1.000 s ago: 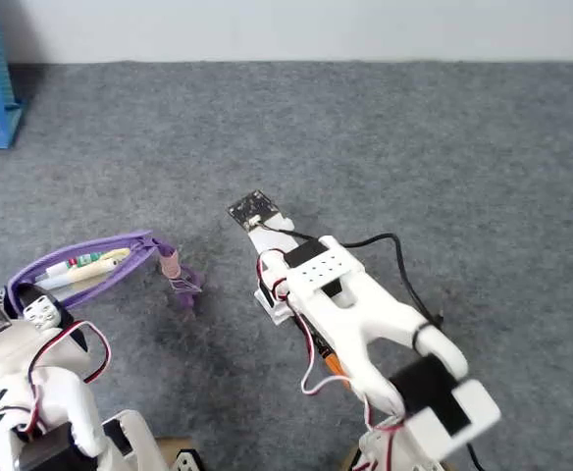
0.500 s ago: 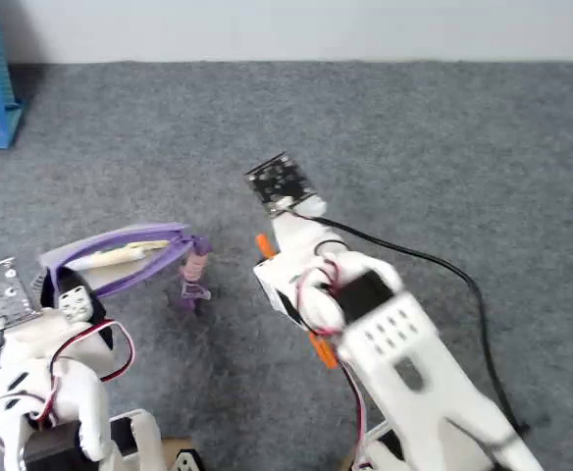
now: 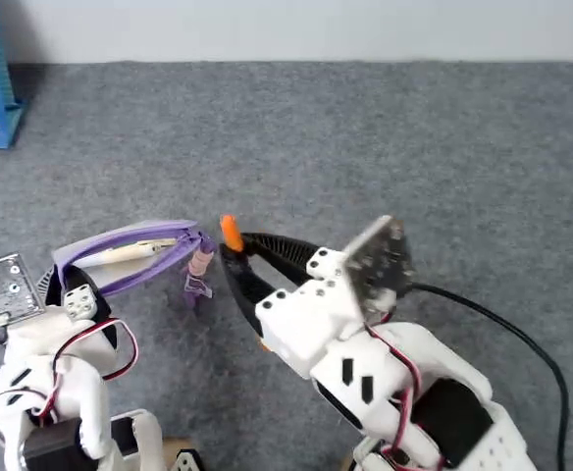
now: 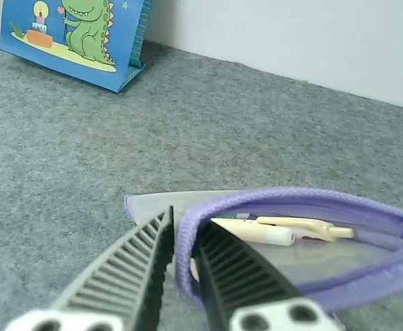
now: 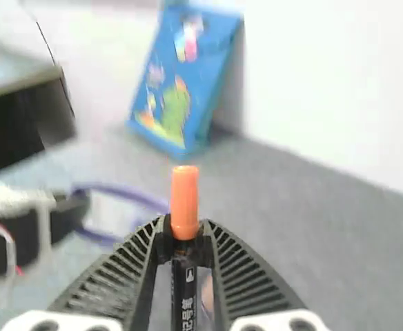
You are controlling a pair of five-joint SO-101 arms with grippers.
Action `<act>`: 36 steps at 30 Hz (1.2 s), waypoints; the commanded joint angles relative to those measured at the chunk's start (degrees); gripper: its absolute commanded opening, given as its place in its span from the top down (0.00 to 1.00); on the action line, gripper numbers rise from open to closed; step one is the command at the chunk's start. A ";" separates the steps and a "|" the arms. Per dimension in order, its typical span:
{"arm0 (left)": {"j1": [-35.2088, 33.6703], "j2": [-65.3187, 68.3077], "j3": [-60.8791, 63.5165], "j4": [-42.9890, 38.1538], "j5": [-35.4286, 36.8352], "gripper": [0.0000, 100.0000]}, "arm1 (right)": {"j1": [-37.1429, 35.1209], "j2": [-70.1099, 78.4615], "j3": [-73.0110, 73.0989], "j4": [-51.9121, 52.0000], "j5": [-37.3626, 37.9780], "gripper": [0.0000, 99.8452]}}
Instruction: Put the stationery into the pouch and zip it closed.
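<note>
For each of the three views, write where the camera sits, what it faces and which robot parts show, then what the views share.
High view: fixed above, looking down on the table; shows left arm, right arm, and the right gripper holding an orange-capped pen.
Left wrist view: on the left wrist, facing the wall; the left gripper pinches the purple pouch rim.
Right wrist view: on the right wrist, facing the left arm and a blue dinosaur bag; right gripper in front.
Shared: pouch and bag appear in all three.
</note>
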 commanded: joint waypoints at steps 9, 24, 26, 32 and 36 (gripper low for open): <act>0.18 0.18 -0.13 -1.41 0.79 0.99 | -0.75 -0.92 10.55 -34.77 -8.44 0.99; 0.18 -0.09 1.01 -1.58 0.79 0.99 | -0.40 18.95 23.30 -80.40 -8.44 0.99; 0.18 -0.09 1.01 -1.58 0.79 0.99 | -0.48 23.16 23.21 -83.21 -8.44 0.99; 0.09 -0.09 1.01 -1.41 0.79 0.99 | -0.57 34.24 23.21 -92.97 -8.35 0.99; 0.09 -0.09 1.01 -1.41 0.62 0.99 | -0.75 37.14 23.65 -92.79 -8.35 0.99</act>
